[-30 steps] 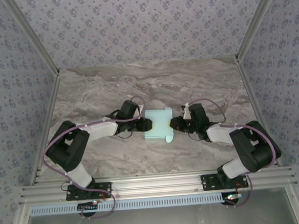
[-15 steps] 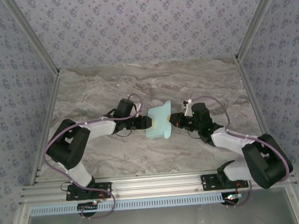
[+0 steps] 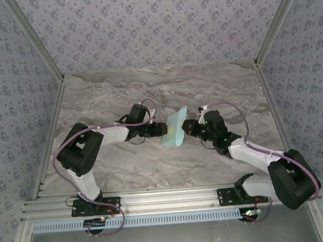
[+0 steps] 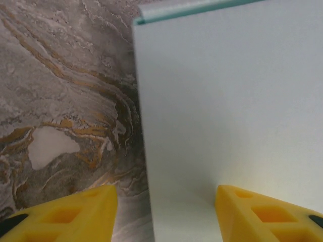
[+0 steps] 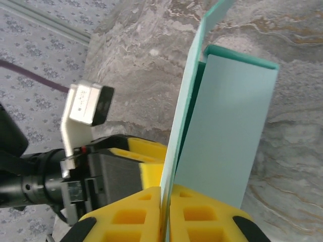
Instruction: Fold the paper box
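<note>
From where I stand, this fold needs a firm pinch on one side while the free panel of the paper box (image 3: 175,129), tilted up off the table (image 3: 110,97) midway between the arms, gets pushed squarely along its crease. The right gripper (image 5: 164,214) is clamped on a panel's edge. The left gripper (image 4: 165,196) has its jaws apart, a panel's edge between them, gripping nothing.
</note>
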You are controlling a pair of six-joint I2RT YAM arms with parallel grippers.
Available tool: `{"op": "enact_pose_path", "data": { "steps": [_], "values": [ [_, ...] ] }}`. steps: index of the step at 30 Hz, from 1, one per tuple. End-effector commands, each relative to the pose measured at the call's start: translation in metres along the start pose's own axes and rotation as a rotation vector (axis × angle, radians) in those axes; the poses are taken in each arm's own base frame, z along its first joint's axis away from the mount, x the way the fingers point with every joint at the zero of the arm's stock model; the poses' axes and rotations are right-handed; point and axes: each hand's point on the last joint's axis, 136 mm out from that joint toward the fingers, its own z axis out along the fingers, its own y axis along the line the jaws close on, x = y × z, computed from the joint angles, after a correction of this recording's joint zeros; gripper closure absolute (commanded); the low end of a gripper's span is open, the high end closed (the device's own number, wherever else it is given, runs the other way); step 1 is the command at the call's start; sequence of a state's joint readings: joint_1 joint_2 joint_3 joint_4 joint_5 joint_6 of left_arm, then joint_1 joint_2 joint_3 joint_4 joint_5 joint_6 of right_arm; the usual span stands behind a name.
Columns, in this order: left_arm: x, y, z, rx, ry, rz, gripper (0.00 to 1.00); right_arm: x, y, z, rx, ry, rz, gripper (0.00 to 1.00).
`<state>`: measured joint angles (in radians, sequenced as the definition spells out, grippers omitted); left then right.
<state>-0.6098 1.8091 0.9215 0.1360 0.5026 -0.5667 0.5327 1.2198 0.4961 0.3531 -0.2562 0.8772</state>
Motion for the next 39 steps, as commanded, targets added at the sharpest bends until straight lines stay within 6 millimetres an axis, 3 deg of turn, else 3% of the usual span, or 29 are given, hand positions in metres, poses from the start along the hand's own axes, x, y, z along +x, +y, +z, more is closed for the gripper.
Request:
{"op": "enact_pose_path", "data": {
  "steps": [1,9,17,21,26,32,39],
  "values": [
    [0.019,0.008,0.016,-0.024,0.067,-0.016,0.45,0.012,0.015,0.002,-0.013,0.059,-0.016,0.87],
    [0.017,0.007,0.019,-0.019,0.067,-0.009,0.44,0.021,-0.003,0.008,0.138,0.061,-0.056,0.85],
    [0.009,0.004,0.009,-0.047,0.029,0.011,0.42,0.038,-0.022,0.017,0.269,0.074,-0.109,0.86],
    [0.002,0.009,-0.004,-0.111,-0.017,0.025,0.41,0.04,-0.03,0.015,0.315,0.052,-0.125,0.87],
    [-0.009,0.013,-0.043,-0.207,-0.162,0.057,0.36,0.041,-0.032,0.015,0.327,0.041,-0.124,0.87],
    [0.011,-0.022,-0.082,-0.152,-0.328,0.194,0.26,0.04,-0.029,0.015,0.326,0.035,-0.127,0.87],
    [0.043,-0.071,-0.085,-0.083,-0.424,0.462,0.21,0.04,-0.027,0.015,0.318,0.032,-0.121,0.87]
  ]
}}
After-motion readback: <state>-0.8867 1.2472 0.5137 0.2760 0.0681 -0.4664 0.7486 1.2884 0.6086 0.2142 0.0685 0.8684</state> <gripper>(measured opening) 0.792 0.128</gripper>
